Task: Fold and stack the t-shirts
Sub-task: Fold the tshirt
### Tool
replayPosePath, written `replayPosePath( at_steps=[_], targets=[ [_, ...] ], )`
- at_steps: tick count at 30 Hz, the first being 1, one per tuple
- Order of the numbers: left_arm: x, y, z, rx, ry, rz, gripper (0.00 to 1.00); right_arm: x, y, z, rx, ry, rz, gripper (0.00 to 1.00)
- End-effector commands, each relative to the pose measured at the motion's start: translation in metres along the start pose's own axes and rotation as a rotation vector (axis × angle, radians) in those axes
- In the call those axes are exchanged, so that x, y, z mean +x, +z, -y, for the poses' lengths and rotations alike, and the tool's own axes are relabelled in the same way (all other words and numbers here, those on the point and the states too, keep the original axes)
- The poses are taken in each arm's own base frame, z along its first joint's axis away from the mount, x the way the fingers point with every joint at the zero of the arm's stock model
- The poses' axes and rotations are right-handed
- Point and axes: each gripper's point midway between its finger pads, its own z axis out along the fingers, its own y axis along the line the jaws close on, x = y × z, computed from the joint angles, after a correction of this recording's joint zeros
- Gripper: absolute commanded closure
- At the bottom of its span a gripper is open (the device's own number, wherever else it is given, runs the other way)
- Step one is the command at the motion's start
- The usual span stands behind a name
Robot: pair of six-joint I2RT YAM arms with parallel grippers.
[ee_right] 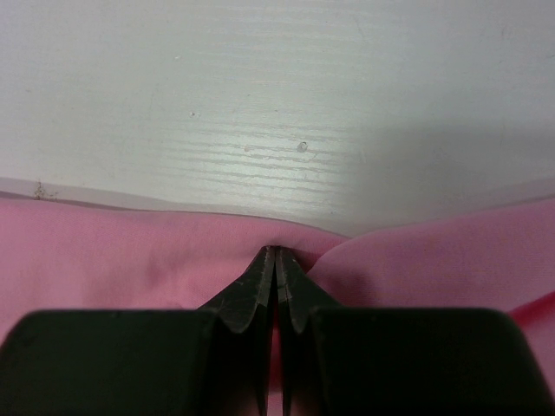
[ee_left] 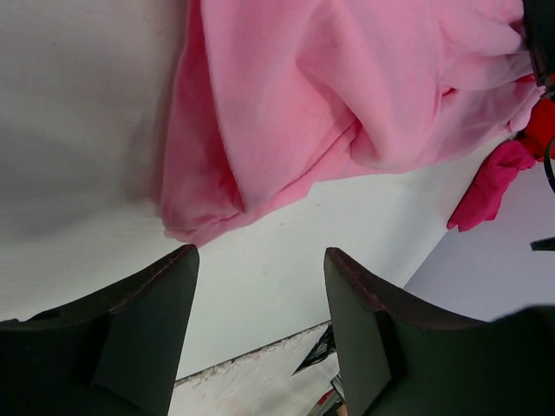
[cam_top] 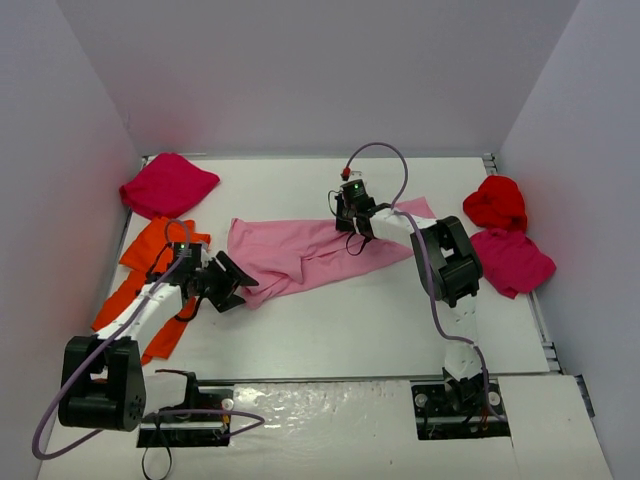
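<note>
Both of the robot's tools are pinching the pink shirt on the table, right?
Not both. The right tool is pinched shut on the pink shirt, but the left tool is open, nothing between its fingers, the shirt's edge lying beyond them. The left wrist view shows it.

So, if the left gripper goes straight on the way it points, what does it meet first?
Most likely the near edge of the pink t-shirt, just ahead of the left gripper. A strip of bare table lies between; depth is unclear.
</note>
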Motion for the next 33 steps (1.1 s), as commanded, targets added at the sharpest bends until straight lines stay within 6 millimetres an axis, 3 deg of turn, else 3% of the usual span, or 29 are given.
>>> replayPosePath(
  at_steps=[1,7,18,25,33],
  targets=[
    [-0.018,0.007,0.019,0.044,0.033,0.037,0.44,0.125,0.0,0.051,0.141,-0.044,-0.373,1.0],
    [-0.026,0.013,0.024,0.053,0.035,0.046,0.44,0.125,0.0,0.051,0.14,-0.045,-0.373,1.0],
    [-0.036,-0.008,0.05,0.081,0.074,0.092,0.44,0.127,0.003,0.051,0.14,-0.045,-0.379,1.0],
    [-0.033,0.008,0.044,0.075,0.056,0.04,0.44,0.127,0.003,0.051,0.138,-0.045,-0.378,1.0],
    [-0.029,0.007,0.039,0.067,0.052,0.048,0.44,0.129,0.003,0.051,0.137,-0.044,-0.383,1.0]
  ],
)
